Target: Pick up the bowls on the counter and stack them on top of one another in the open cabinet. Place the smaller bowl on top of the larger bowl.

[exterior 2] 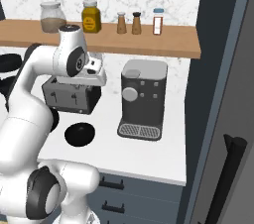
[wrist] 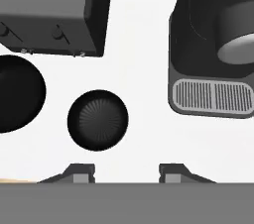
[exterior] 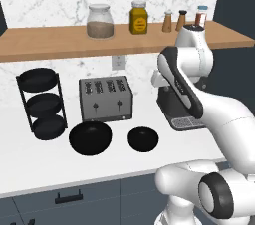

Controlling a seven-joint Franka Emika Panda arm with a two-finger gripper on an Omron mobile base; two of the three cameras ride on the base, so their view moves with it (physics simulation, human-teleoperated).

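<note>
Two fingertips [wrist: 82, 172] apart | gripper [wrist: 126, 172] holds nothing | above counter [wrist: 144, 69]

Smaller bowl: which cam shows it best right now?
Hand view: the smaller bowl is seen whole from straight above, unobstructed, on the counter beyond the fingertips. The left base view also shows it whole beside the larger bowl, but at an angle. In the right base view it sits close by the arm.

Larger bowl [exterior: 90, 138] and smaller bowl [exterior: 143, 139] side by side on counter [exterior: 40, 169], before toaster [exterior: 105, 98]; shelf [exterior: 50, 42] holds jars.
</note>
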